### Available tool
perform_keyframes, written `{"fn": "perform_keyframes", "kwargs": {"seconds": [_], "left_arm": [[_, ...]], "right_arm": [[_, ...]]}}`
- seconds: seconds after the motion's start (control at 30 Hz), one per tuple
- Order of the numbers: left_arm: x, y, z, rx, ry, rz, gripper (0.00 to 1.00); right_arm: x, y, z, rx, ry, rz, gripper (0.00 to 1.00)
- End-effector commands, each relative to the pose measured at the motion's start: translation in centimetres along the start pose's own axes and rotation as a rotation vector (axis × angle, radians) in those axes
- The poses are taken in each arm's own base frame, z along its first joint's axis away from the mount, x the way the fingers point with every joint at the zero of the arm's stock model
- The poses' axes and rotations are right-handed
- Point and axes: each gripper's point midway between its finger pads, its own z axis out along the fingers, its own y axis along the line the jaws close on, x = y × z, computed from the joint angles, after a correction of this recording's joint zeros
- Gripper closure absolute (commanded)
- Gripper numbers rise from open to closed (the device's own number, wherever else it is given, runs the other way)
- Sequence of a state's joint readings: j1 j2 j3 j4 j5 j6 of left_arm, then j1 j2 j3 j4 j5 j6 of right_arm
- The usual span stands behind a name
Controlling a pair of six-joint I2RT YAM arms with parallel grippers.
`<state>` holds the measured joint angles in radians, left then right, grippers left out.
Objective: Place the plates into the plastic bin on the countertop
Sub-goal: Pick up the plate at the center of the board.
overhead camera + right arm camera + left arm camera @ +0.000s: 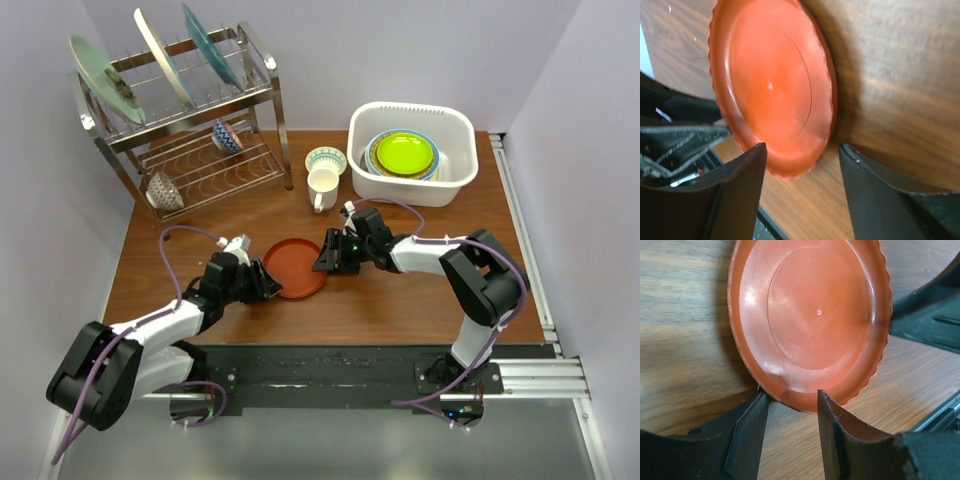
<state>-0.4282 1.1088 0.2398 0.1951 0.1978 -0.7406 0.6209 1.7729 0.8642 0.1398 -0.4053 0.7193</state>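
Red-orange plate [295, 267] lies on the wood-grain surface [400, 300] between the two arms, well apart from the white plastic bin [412, 106] at the far right, where a stack topped by a lime green plate [405, 153] already sits. The left jaws stand spread at its near-left rim, their tips at the lip with a clear gap between them, pinching nothing. The right jaws are spread wider on the opposite side, with the scalloped edge between them and neither pad closed on it. The plate looks like glossy moulded plastic, so probably light and stiff but slick, and so shallow that there is little to get under. The scalloped rim [875, 375] seems the only real hold, one pad under the lip and one on the upper face. A grip on the smooth face alone would likely slide.
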Motion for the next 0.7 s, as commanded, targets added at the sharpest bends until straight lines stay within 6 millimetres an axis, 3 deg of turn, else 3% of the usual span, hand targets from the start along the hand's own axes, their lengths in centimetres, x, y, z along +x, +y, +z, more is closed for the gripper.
{"fn": "perform_keyframes", "kwargs": {"seconds": [0.0, 0.13, 0.3, 0.33, 0.47, 0.67], "left_arm": [[-0.2, -0.6, 0.2, 0.007, 0.001, 0.021, 0.51], [-0.2, -0.9, 0.2, 0.015, 0.004, 0.026, 0.51], [-0.2, -1.1, 0.1, 0.017, 0.0, 0.028, 0.49], [-0.3, -1.0, 0.0, 0.014, -0.002, 0.029, 0.48], [-0.6, -0.9, -0.4, -0.004, -0.019, 0.032, 0.21], [-1.6, -0.9, -1.2, -0.024, -0.064, 0.041, 0.12]], "right_arm": [[-0.7, -2.8, 0.8, 0.119, -0.047, -0.008, 0.45], [-0.4, -3.8, 1.2, 0.144, -0.056, 0.017, 0.62], [0.0, -5.0, 1.4, 0.186, -0.057, 0.02, 0.9], [0.2, -5.2, 1.3, 0.189, -0.057, 0.018, 0.92], [-0.1, -5.1, 0.7, 0.197, -0.068, 0.003, 0.98], [-0.4, -4.9, -0.3, 0.214, -0.084, -0.014, 0.99]]}}
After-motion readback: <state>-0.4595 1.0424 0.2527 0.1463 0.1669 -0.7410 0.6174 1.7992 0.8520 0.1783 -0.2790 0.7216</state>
